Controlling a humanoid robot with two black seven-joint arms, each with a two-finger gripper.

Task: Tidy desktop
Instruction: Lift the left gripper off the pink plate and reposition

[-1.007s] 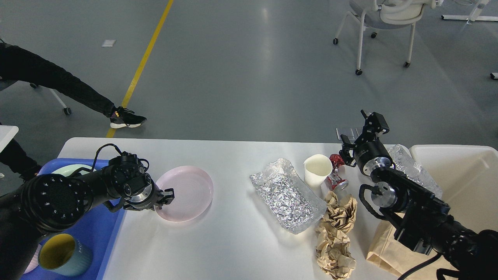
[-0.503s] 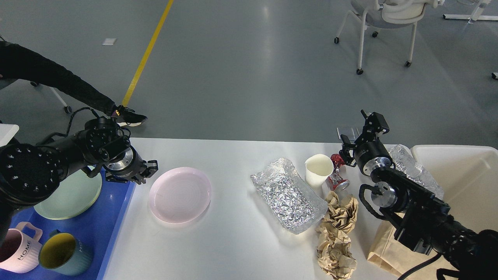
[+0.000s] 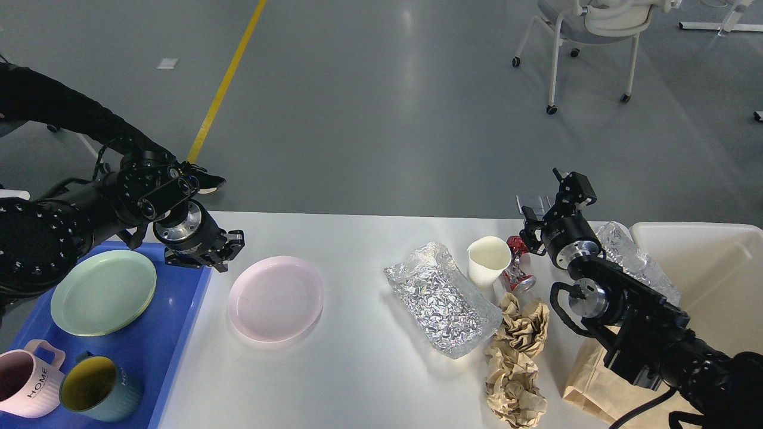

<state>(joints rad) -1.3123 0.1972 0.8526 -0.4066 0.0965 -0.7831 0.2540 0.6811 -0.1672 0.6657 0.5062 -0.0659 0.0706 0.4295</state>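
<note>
Filling about the lower half of the view, the big white desktop still has plenty on it. A pink plate lies flat on its left part, just beside the blue tray. A second ago the left claw was down at the near edge of that plate; now it has lifted up and back, and hangs over the far corner of the tray with nothing in it. Its fingers look a little apart, so it has let go. The plate has slid a bit nearer the tray but is still on the desktop, so I think that job is not finished and the claw may need another try. In the tray sit a green plate, a pink mug and a yellow and blue mug. On the right part of the desktop are a shiny foil bag, a white paper cup, a squashed red can, crumpled brown paper and a flat brown paper bag. The right claw has not moved; it waits right by the red can, and it is open. A clear plastic bag lies next to the cream bin.
</note>
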